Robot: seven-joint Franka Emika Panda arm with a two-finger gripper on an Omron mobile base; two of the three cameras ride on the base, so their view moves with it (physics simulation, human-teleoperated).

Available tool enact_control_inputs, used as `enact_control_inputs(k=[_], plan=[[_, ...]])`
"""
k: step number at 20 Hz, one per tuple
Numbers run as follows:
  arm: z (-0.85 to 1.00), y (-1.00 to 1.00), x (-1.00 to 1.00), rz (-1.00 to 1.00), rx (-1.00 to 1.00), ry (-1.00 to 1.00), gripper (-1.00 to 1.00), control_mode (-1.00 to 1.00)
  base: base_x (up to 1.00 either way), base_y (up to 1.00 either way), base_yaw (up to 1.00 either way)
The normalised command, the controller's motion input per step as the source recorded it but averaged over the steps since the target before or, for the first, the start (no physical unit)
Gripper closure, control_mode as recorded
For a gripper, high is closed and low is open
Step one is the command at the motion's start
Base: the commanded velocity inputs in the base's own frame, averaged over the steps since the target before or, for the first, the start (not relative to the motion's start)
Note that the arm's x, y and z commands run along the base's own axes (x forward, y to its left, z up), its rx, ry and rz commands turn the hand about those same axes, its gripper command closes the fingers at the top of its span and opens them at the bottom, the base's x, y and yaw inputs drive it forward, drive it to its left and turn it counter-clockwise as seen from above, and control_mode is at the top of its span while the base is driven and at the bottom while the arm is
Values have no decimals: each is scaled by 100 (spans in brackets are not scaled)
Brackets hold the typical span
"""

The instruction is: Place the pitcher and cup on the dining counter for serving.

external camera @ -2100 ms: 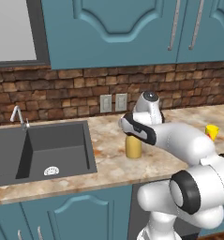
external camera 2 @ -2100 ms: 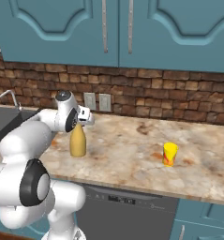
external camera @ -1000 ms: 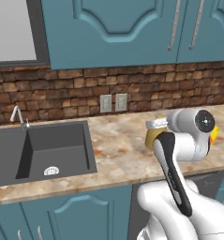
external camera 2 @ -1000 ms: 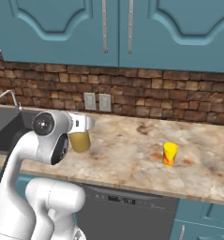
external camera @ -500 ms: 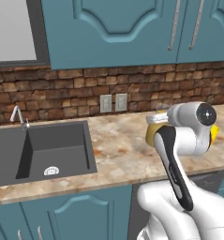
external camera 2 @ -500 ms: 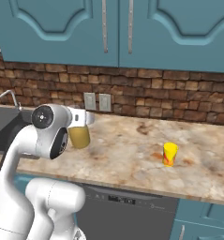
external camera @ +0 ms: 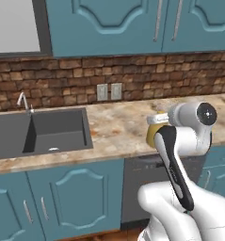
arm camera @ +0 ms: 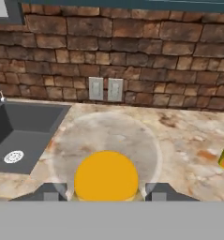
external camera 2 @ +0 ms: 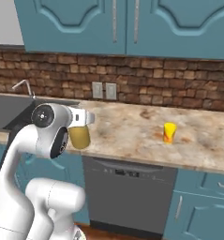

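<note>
Pitcher [external camera 2: 79,136] nearer counter edge, apparently.

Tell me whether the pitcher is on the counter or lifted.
Lifted. In the right base view the pitcher hangs in the gripper, its base above the counter top, just inside the front edge.

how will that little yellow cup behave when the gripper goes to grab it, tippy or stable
The cup looks small and narrow, standing upright on the marbled counter, so it is probably light and may tip if nudged sideways. Its smooth, tapering sides could slip in a loose grip. It looks rigid, so unlikely to deform.
</note>
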Motion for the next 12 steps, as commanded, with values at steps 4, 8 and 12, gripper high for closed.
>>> enact_control_inputs(k=[4, 8, 12], plan=[[0, 0, 0, 0, 0, 0, 100, 100, -81, 26, 16], [0, 0, 0, 0, 0, 0, 100, 100, -13, 35, 45], [0, 0, 0, 0, 0, 0, 100, 100, 0, 30, 64]])
